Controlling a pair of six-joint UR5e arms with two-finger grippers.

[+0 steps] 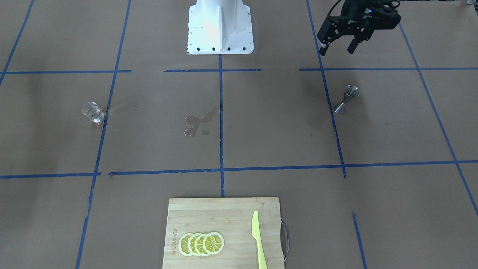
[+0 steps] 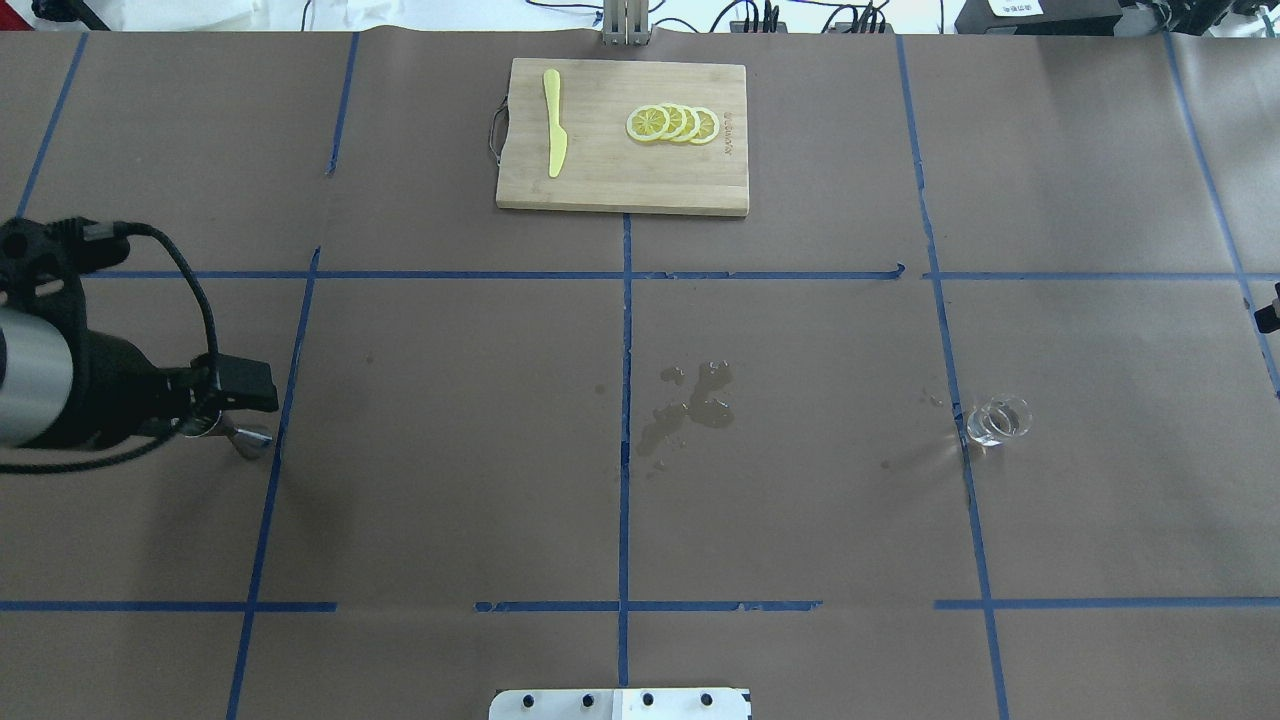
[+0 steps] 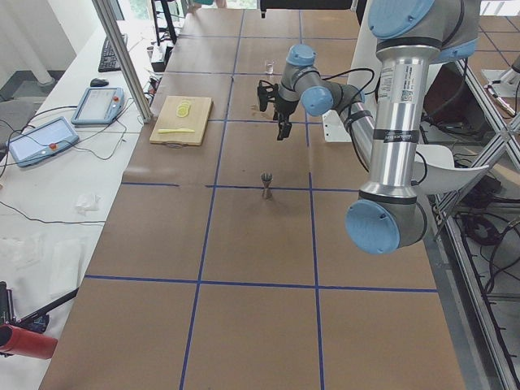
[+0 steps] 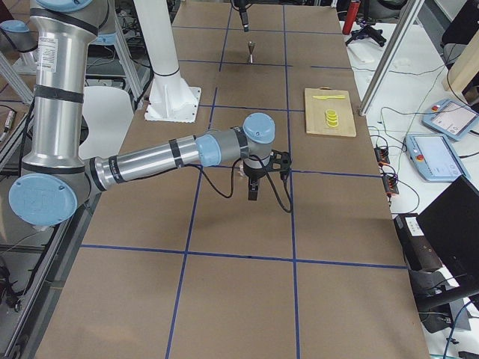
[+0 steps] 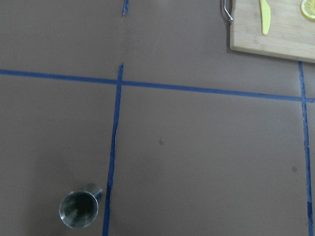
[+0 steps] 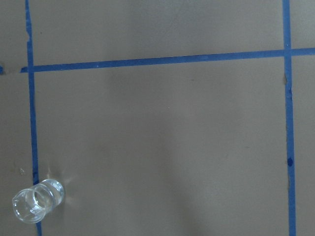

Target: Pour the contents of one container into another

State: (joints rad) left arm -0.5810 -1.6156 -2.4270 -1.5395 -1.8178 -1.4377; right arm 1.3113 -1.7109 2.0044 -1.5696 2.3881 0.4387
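clear glass cup (image 1: 92, 112): by tape line | steel jigger (image 1: 346, 99): upright

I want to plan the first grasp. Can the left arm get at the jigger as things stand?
Probably yes. The left gripper hangs open in the air near the jigger, which stands upright and alone on the paper. Nothing lies between them, so a straight descent looks free.

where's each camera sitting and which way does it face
Front-facing: across the table, facing the robot; base, left gripper.
Overhead: behind the robot, looking forward and down; left arm.
Exterior left: table's left end; left arm near.
Exterior right: table's right end; right arm near.
Left wrist: down on jigger; no body.
Right wrist: down on glass cup; no body.
Shared: front-facing and overhead both show the cutting board.
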